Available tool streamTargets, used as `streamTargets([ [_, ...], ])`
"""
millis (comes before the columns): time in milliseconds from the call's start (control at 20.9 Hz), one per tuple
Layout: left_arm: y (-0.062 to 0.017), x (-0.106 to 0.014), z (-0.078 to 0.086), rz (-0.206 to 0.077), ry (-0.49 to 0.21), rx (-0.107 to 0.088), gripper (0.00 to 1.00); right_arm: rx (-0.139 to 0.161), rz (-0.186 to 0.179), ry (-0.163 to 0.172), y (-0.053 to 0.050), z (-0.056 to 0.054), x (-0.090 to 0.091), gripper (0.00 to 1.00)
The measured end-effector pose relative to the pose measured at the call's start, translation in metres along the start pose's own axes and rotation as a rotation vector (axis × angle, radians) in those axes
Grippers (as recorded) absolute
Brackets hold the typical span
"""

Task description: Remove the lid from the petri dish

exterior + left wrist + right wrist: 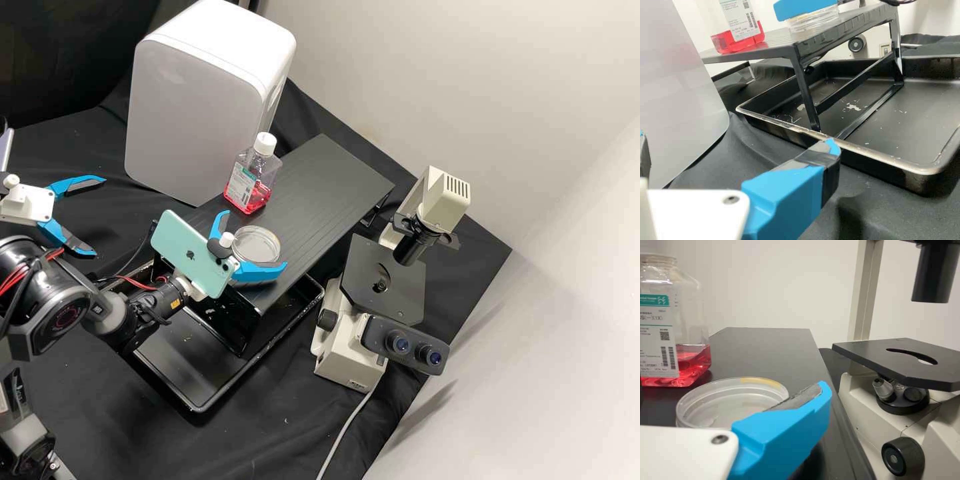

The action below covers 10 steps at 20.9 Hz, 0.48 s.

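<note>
My right gripper (255,241): fingers (263,271) wide, straddling the petri dish (256,245).
Lid (730,397): between my fingers, not yet lifted.
Remaining: grip, lift.

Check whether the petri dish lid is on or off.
On, it seems: the dish shows a flat clear top, right gripper open around it.

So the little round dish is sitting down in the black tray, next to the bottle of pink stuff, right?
Not quite. The dish is next to the bottle of pink stuff, but it sits up on the black shelf above the tray, not down in it. The high view shows this.
</note>
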Motion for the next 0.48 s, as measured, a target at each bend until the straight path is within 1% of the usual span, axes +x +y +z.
streamTargets([
  [287,0.0,0.0,0.0,0.0,0.0,0.0,1.0,-0.019,-0.009,-0.01,-0.0026,0.0024,0.0007,1.0],
  [478,0.0,0.0,0.0,0.0,0.0,0.0,1.0,-0.019,-0.009,-0.01,-0.0026,0.0024,0.0007,1.0],
])
